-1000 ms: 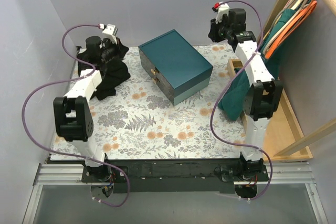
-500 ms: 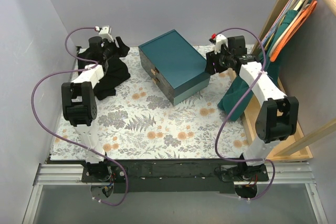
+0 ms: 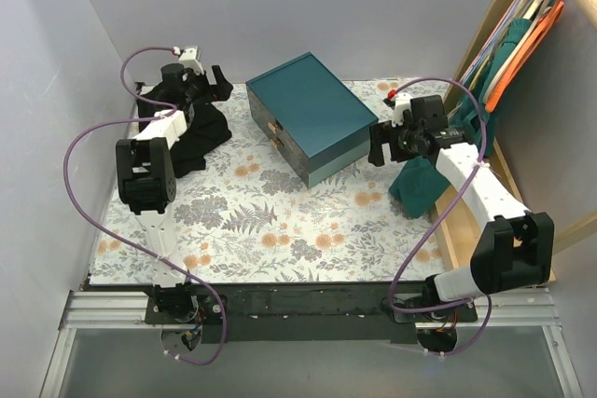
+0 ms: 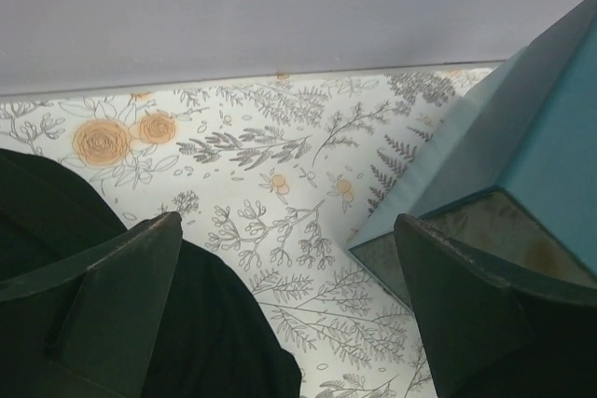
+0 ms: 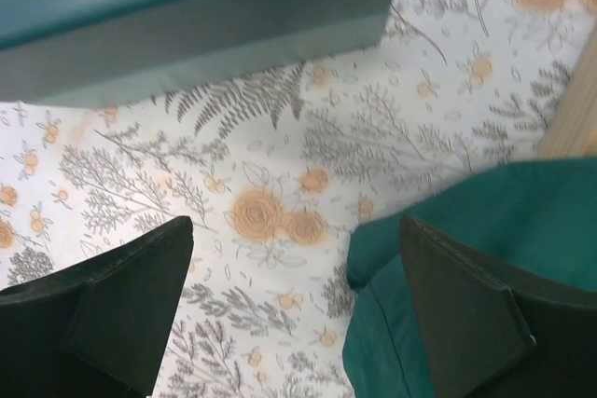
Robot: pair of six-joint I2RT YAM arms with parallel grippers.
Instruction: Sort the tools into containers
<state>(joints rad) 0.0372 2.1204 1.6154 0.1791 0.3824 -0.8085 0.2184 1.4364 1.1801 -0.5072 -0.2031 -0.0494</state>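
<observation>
No tools show in any view. The containers are out of view; only the dark teal box (image 3: pixel 312 118) stands shut in the middle of the table. My left gripper (image 3: pixel 211 89) hovers open at the back left, over the black cloth's edge and left of the box. In the left wrist view the left gripper (image 4: pixel 289 263) holds nothing, with a box corner (image 4: pixel 522 165) by its right finger. My right gripper (image 3: pixel 379 146) hangs open just right of the box's near right corner. The right gripper (image 5: pixel 294 277) is empty in its own view, above the floral table cover.
A black cloth (image 3: pixel 191 132) lies at the back left. A teal cloth (image 3: pixel 422 174) drapes over a wooden frame (image 3: pixel 466 230) on the right, and is also under my right finger as teal cloth (image 5: pixel 448 230). Hangers (image 3: pixel 522 34) lean at the far right. Purple cables loop off both arms.
Both grippers have opened wide. The right arm swung from the back corner forward and down to the box's right side. The left gripper shifted slightly toward the back wall.
</observation>
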